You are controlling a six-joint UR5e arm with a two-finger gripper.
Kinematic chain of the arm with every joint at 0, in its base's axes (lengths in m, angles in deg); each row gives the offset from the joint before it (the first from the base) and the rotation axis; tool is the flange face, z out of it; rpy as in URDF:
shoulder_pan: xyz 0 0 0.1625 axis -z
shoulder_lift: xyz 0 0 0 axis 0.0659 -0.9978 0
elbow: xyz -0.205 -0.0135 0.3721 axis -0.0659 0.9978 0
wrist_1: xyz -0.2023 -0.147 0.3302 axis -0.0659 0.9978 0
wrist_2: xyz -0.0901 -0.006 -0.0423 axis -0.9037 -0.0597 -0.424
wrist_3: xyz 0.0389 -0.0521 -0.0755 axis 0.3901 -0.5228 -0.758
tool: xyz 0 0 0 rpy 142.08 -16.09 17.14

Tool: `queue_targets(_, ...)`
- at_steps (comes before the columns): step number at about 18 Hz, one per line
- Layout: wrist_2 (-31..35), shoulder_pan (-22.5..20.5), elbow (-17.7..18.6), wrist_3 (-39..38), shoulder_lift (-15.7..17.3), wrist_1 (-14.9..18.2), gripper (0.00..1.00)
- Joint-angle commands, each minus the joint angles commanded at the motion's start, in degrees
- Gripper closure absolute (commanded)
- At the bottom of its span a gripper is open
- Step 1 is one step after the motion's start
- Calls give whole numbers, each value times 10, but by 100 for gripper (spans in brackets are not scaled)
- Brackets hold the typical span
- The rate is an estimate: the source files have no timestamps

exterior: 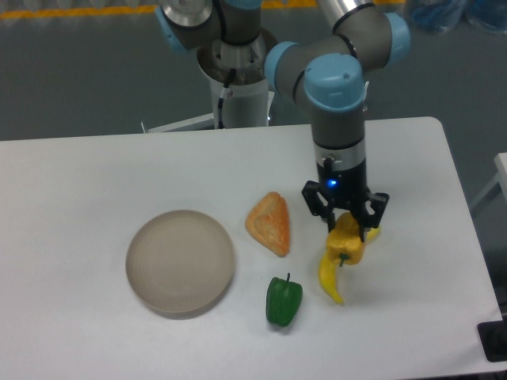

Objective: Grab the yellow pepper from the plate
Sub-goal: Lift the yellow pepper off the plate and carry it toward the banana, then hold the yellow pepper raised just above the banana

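The yellow pepper [345, 245] hangs in my gripper [346, 226], which is shut on it, at the right side of the table. It hovers over the upper half of a yellow banana [330, 277], hiding part of it. The round beige plate [181, 262] lies at the left with nothing on it, far from the gripper.
An orange wedge-shaped item [270, 223] lies between the plate and the gripper. A green bell pepper [283, 300] sits near the front, left of the banana. The table's right edge runs well to the right of the gripper.
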Motion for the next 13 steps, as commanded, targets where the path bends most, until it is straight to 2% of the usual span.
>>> queue_targets(5,2,0,-11,0,-9,0,56)
queue_targets(13,2,-1,-12,-1,-5,0,56)
